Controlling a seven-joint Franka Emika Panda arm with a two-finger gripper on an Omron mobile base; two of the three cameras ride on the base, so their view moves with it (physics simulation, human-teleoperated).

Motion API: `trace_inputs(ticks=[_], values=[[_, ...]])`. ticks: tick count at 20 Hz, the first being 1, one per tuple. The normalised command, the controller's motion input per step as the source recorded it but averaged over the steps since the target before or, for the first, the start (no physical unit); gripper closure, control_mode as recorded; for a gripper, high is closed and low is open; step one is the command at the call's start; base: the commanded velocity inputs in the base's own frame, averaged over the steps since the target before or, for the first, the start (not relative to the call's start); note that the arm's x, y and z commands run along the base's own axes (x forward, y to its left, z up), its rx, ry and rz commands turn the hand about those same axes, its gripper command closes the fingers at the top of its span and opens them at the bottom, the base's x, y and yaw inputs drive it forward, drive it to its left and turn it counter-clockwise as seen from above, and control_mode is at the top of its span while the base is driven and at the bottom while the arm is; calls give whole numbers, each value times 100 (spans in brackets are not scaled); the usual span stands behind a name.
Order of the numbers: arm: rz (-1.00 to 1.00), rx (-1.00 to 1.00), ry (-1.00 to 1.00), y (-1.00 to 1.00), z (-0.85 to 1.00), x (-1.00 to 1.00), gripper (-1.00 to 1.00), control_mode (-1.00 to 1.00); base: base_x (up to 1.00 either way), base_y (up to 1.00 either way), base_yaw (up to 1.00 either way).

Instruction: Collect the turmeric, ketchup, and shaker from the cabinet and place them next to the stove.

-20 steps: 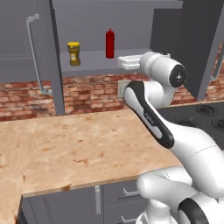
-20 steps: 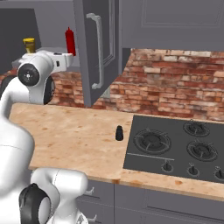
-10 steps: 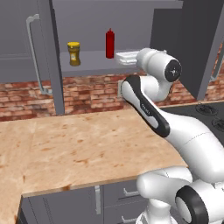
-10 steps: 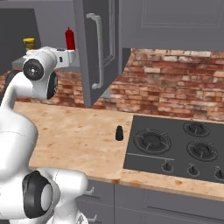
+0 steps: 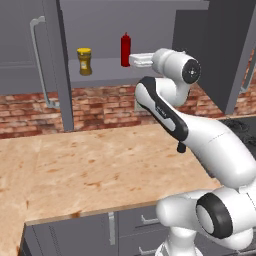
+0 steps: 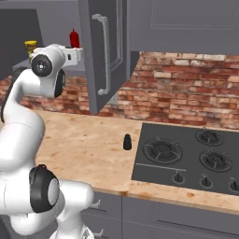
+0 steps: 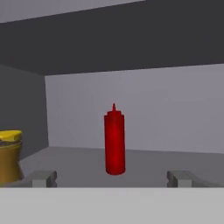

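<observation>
Gripper at the cabinet shelf, jaws wide.
Left base view: I am seeing the gripper [image 5: 133, 60] beside the ketchup [image 5: 125, 49], turmeric [image 5: 84, 61] further left. Right: shaker [image 6: 126, 142] standing near the stove [image 6: 191, 156]. Hand: ketchup centred, nothing held.

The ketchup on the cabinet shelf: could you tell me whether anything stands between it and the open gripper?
Nothing visible does. The ketchup stands upright straight ahead of the open gripper, centred between its fingertips, with the turmeric off to one side.
</observation>
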Motion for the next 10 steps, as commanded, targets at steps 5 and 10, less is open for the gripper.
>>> trace_inputs(ticks=[5, 10], values=[[0, 0, 11, 0, 0, 47, -100, -100, 0, 0, 0], [0, 0, 7, 0, 14, 40, -100, -100, 0, 0, 0]])
